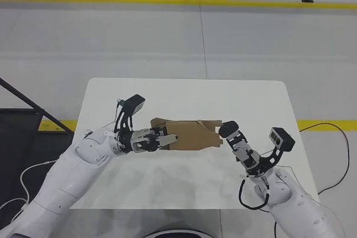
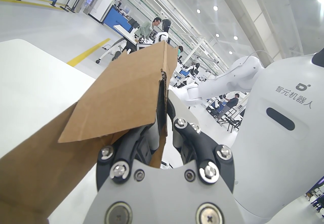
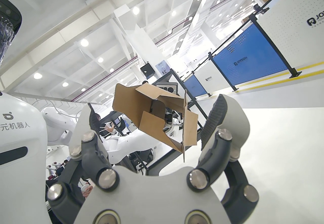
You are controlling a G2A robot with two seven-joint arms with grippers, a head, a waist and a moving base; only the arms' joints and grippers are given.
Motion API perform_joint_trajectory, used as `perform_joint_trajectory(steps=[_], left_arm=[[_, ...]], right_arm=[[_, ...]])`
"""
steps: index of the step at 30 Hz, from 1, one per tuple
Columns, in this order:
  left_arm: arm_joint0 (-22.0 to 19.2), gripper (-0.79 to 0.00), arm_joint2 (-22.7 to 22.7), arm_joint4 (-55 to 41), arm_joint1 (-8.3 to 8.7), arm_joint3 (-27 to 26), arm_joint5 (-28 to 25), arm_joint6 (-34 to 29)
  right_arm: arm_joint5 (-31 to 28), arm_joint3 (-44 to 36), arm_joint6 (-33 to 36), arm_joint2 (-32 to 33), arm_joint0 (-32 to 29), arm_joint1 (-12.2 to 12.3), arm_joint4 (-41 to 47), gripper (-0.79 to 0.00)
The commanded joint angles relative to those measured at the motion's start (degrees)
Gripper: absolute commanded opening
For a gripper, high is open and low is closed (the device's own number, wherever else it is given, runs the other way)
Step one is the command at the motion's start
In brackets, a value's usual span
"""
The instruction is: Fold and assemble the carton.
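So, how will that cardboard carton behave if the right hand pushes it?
Probably light: the left hand alone grips the carton by one wall. Its panels look stiff, but the open end flaps would likely hinge at their creases.

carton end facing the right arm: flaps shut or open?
Open. In the right wrist view the carton has its flaps splayed outward and its hollow inside shows. The left claw grips the other end.

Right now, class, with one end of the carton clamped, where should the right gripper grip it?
Probably the free-end flap of the carton, approached end-on by the open right gripper: it juts toward that gripper, while the left gripper holds the other end.
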Motion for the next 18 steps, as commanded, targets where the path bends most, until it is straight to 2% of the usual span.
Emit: perform_joint_trajectory(steps=[1,18], left_arm=[[0.0,-0.785,0.1,0.0,0.03,0.0,0.1,-0.1],[-0.7,-0.785,0.9,-0.1,0.01,0.7,0.1,-0.1]], right_arm=[[0.0,-0.3,2.1,-0.3,0.2,0.1,1.4,0.0],[0.0,-4.1,11.6,-0.2,0.4,-0.1,7.2,0.0]])
